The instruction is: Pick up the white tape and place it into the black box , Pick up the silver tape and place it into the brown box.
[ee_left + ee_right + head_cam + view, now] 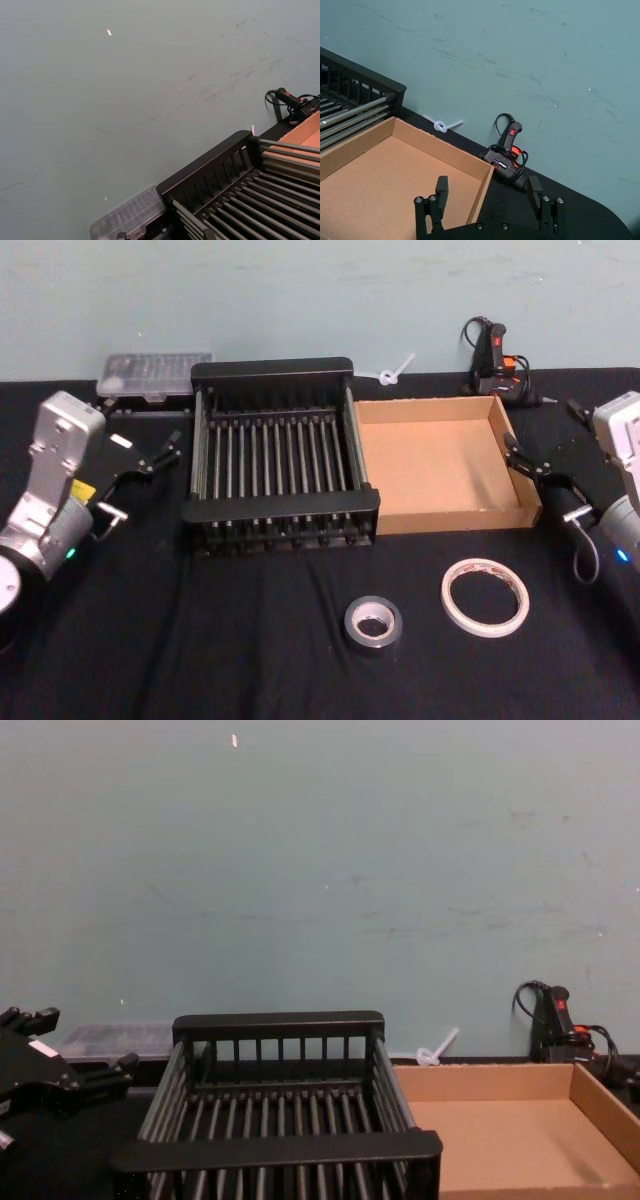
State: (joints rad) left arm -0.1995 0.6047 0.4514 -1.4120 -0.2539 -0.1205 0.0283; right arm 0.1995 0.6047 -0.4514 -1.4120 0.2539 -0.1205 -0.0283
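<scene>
The white tape lies flat on the black tabletop at the front right. The smaller silver tape lies to its left. Behind them stands the black box, empty, also seen in the chest view. The brown box sits against the black box's right side, also empty. My left gripper hovers open just left of the black box, its fingers spread wide. My right gripper hangs open over the brown box's far right corner, nothing between its fingers.
A clear plastic case lies at the back left beside the black box. A black and orange corded tool and a white tie lie by the wall at the back right. Black cloth covers the table.
</scene>
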